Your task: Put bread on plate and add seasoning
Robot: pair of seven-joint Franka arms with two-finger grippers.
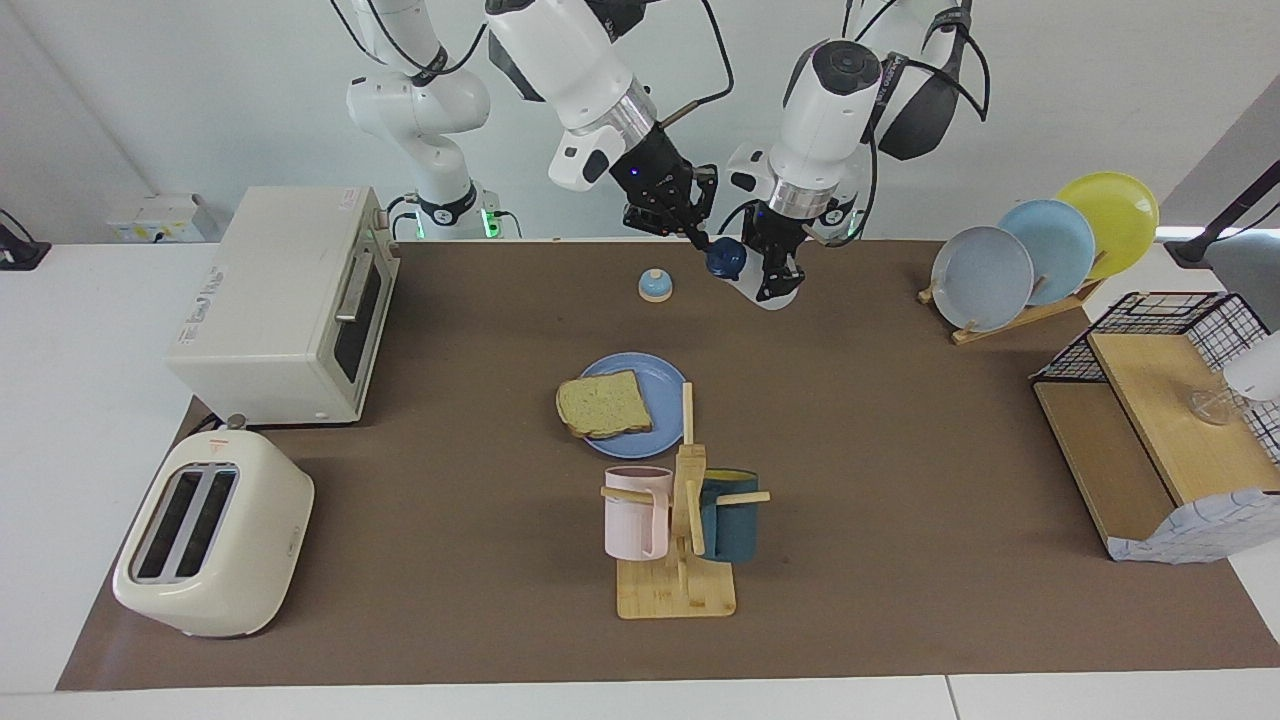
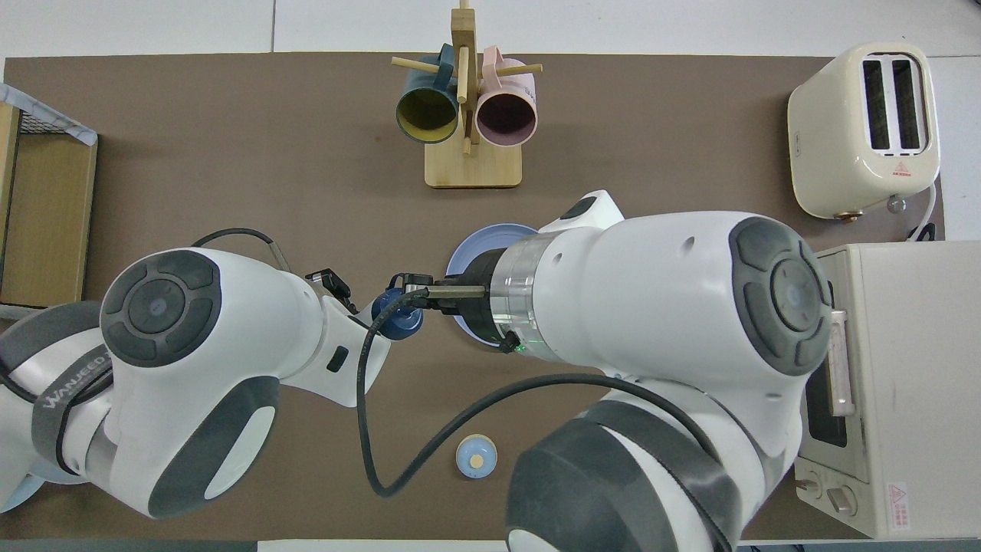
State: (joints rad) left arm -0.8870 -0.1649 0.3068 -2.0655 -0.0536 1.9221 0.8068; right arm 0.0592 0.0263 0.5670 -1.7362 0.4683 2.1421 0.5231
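Note:
The bread [image 1: 603,403] lies on the blue plate [image 1: 655,380] in the middle of the table. In the overhead view the right arm hides the bread and most of the plate [image 2: 490,236]. My left gripper [image 1: 778,268] is shut on the white body of the seasoning bottle [image 1: 762,293] and holds it tilted above the table, near the robots. The bottle's navy cap [image 1: 725,259] points toward my right gripper [image 1: 708,240], which is nearly shut beside the cap. The cap also shows in the overhead view [image 2: 397,317].
A small blue-and-tan bell [image 1: 655,285] stands beside the held bottle. A mug rack [image 1: 680,540] stands just farther from the robots than the plate. An oven [image 1: 290,305] and toaster [image 1: 210,535] are at the right arm's end. A plate rack [image 1: 1040,250] and wire shelf [image 1: 1160,420] are at the left arm's end.

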